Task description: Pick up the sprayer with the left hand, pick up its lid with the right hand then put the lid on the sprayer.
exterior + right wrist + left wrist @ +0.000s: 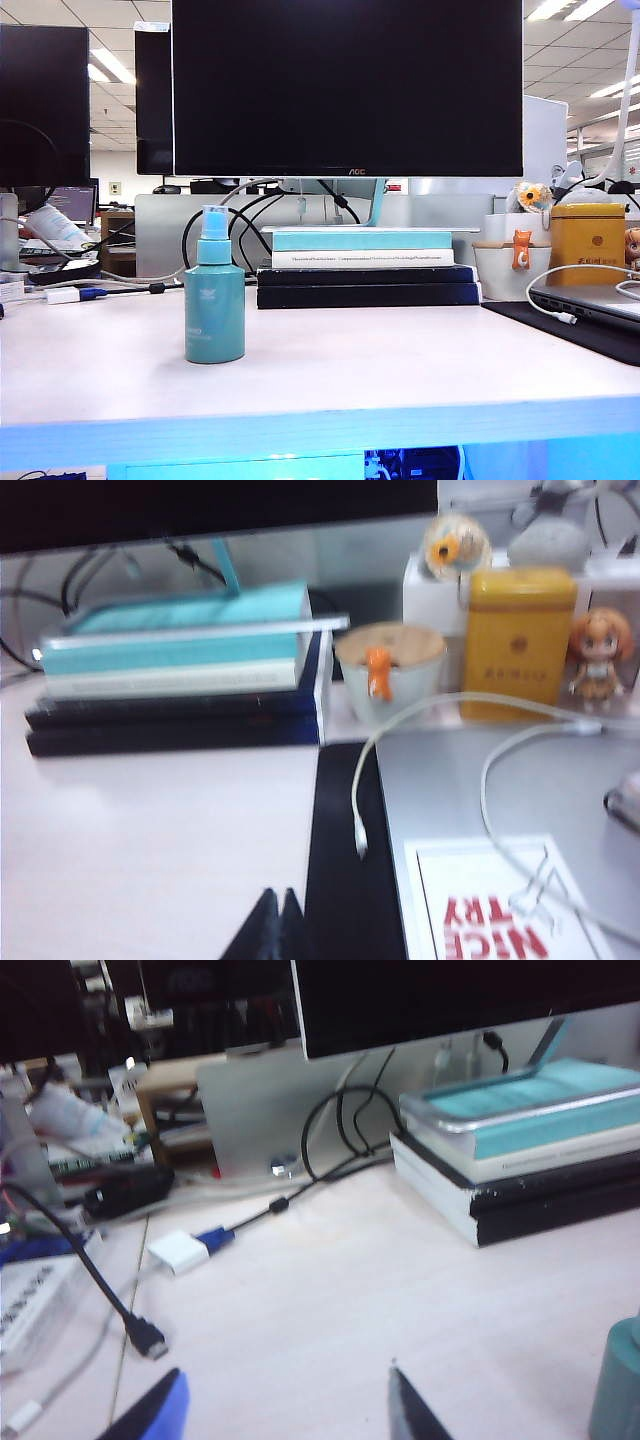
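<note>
The teal sprayer [214, 310] stands upright on the white table, left of the middle. A pale, see-through lid [214, 213] sits over its light blue nozzle. Only a teal edge of the sprayer [618, 1385] shows in the left wrist view, off to the side of my left gripper [285, 1390]. That gripper is open over bare table with nothing between its fingers. My right gripper [276, 900] is shut and empty, by the edge of a black mat [340, 880]. Neither arm shows in the exterior view.
A stack of books [365, 265] lies behind the sprayer under a large monitor [347, 85]. A laptop [590, 300] with a white cable rests on the black mat at the right. A yellow tin [587, 240] and a cup [515, 268] stand behind it. Cables and a white adapter [180, 1253] lie at the left.
</note>
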### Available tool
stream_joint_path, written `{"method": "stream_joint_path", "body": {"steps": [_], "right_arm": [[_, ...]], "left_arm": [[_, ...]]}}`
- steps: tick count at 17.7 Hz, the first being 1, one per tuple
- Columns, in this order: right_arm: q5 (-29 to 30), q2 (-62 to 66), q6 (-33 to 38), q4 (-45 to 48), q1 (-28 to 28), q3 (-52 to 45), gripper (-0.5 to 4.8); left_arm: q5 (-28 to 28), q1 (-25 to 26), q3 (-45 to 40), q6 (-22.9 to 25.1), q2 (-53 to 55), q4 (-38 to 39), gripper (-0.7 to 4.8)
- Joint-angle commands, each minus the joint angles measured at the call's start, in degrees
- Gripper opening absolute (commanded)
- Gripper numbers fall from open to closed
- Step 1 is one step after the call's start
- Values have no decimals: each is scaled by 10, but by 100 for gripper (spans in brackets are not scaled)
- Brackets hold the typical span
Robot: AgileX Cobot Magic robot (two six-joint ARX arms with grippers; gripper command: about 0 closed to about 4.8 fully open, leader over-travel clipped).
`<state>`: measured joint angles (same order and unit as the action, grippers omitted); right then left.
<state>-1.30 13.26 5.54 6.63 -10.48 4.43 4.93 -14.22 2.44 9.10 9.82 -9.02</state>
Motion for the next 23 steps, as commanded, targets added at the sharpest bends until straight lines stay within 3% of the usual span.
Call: {"method": "stream_joint_path", "body": {"steps": [1, 2, 6, 8, 9, 13, 15, 17, 23], "right_arm": [[2, -1, -2, 16, 0, -11, -1], [1, -1, -2, 17, 0, -14, -1], [2, -1, 6, 22, 0, -40, -1], [2, -1, 9, 8, 0, -41, -1], [-2, -1, 9, 9, 0, -41, -1], [0, -1, 9, -9, 0, -41, -1], [0, -1, 9, -9, 0, -41, 0], [0, -1, 9, -9, 0, -41, -1], [0, -1, 9, -9, 0, -41, -1]], "left_arm": [[-4, 1, -14, 4, -24, 3, 235], [-4, 1, -19, 3, -31, 11, 235], [-28, 1, -20, 13, -38, 34, 144], [-28, 2, -20, 24, -38, 49, 8], [-26, 2, -20, 24, -38, 61, -5], [-25, 2, -20, 23, -38, 64, -1], [-25, 2, -19, -9, -38, 64, -1], [-66, 2, -19, -1, -38, 52, 12], [-64, 2, -19, -14, -38, 52, 13]]}}
